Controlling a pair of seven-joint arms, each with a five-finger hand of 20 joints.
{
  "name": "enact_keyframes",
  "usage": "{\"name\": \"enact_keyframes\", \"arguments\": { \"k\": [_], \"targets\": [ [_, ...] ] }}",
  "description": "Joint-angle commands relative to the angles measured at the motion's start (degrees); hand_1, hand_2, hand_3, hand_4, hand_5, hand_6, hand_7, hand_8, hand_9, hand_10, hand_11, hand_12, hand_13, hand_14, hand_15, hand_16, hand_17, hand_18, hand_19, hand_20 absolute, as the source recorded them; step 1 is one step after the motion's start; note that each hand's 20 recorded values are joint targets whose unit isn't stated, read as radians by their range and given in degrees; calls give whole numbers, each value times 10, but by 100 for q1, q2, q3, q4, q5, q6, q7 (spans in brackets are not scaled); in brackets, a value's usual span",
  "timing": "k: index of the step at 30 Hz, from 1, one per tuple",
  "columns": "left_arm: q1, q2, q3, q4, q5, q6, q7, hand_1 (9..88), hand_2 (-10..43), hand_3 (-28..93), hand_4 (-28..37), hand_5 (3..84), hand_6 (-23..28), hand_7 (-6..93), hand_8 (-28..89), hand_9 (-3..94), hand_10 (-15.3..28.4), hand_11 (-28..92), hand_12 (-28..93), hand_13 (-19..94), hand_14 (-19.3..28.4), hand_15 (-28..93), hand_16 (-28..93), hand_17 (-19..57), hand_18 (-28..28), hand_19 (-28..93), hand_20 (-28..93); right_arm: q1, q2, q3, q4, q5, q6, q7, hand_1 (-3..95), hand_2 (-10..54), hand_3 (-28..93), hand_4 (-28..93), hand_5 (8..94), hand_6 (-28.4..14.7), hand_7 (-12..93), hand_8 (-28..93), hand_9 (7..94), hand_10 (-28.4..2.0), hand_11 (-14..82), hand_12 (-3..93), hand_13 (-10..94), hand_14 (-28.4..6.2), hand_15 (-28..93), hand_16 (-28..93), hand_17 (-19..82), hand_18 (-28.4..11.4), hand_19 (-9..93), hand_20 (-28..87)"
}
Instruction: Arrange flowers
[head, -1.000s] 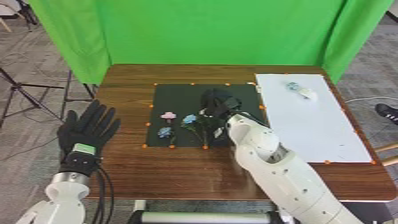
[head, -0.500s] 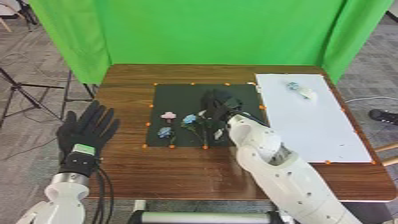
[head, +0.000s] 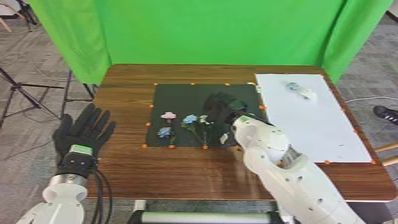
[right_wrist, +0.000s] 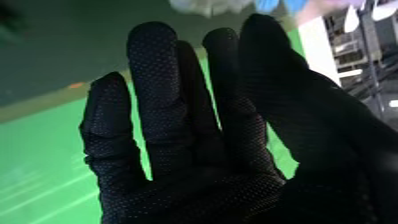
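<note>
right hand (head: 226, 106) over black mat (head: 178, 95), near flowers (head: 190, 119)

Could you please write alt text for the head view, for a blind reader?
A robot's right hand is over a dark mat, near a pink flower and blue flowers. Its open left hand is at left; a white sheet holds another flower.

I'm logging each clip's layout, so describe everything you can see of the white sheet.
The white sheet is a plain, flat rectangle, like paper or board, its long sides running away from the robot. It lies on the right part of the table, close beside the dark mat. Orange marks dot its border. A pale blue and white flower lies near its far end.
</note>
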Motion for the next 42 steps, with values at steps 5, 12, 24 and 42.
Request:
{"name": "enact_keyframes", "arguments": {
  "k": [5, 12, 24, 42],
  "targets": [
    [155, 20, -116, -42, 110, -234, 74, 267, 150, 741, -283, 417, 75, 163, -102, 366, 135, 228, 111, 266, 140, 395, -85, -51, 138, 365, 102, -306, 710, 1771, -194, -12, 374, 719, 403, -95, 803, -283, 527, -39, 168, -126, 496, -150, 87, 141, 526, -138, 518, 236, 286, -220, 756, 378],
    [190, 63, -103, -46, 131, -252, 98, 268, 152, 741, -283, 415, 74, 161, -101, 365, 133, 225, 111, 263, 140, 392, -84, -51, 137, 364, 101, 339, 1259, 1954, 767, 36, 877, 1194, 376, -95, 835, -282, 465, -46, 180, -128, 403, -163, 76, 136, 292, -157, 293, 112, 180, -189, 574, 267],
    [266, 178, -99, -55, 130, -298, 245, 267, 152, 738, -283, 415, 74, 160, -100, 364, 133, 224, 112, 264, 139, 391, -81, -51, 137, 362, 101, 1674, 1245, 1417, 2390, 441, -720, 1165, 356, -95, 837, -283, 354, -67, 134, -113, 326, -165, 64, 118, 222, -150, 218, 58, 144, -180, 494, 182],
    [210, 69, -17, -40, 305, -394, 121, 270, 154, 737, -283, 431, 80, 163, -98, 395, 142, 240, 118, 296, 143, 410, -73, -48, 135, 351, 101, 1267, 987, 1251, 2631, -81, -1050, 885, 485, -95, 754, -283, 510, -18, 199, -150, 523, -99, 134, 122, 492, -110, 371, 128, 257, -199, 717, 283]
  ]
}}
